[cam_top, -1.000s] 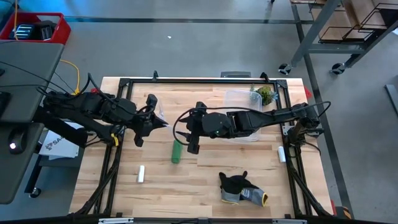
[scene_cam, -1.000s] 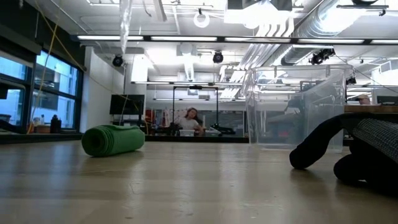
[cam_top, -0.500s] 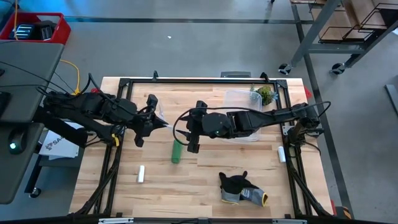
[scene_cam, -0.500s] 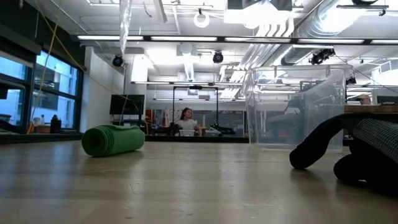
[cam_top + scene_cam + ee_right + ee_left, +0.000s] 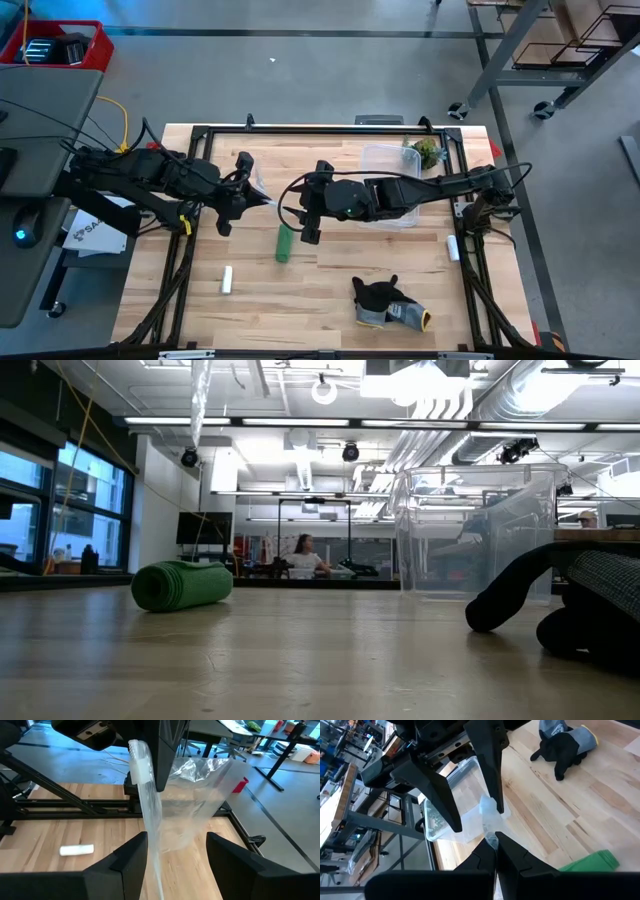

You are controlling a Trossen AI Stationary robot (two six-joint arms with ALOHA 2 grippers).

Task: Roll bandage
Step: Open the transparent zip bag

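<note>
Lying fully rolled on the table [image 5: 330, 290], the bandage [image 5: 284, 245] (left claw [image 5: 492, 840] pinching a clear bag [image 5: 165, 815], right claw [image 5: 175, 860] spread).

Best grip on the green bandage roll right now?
Take the bandage roll across its middle, from straight above. It lies flat on its side, long axis running toward the table's front edge, so fingers should close on its two long flanks, which look clear.

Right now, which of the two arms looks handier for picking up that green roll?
Probably the right: its gripper hangs open just beside the bandage, while the left gripper is shut on a clear plastic bag.
</note>
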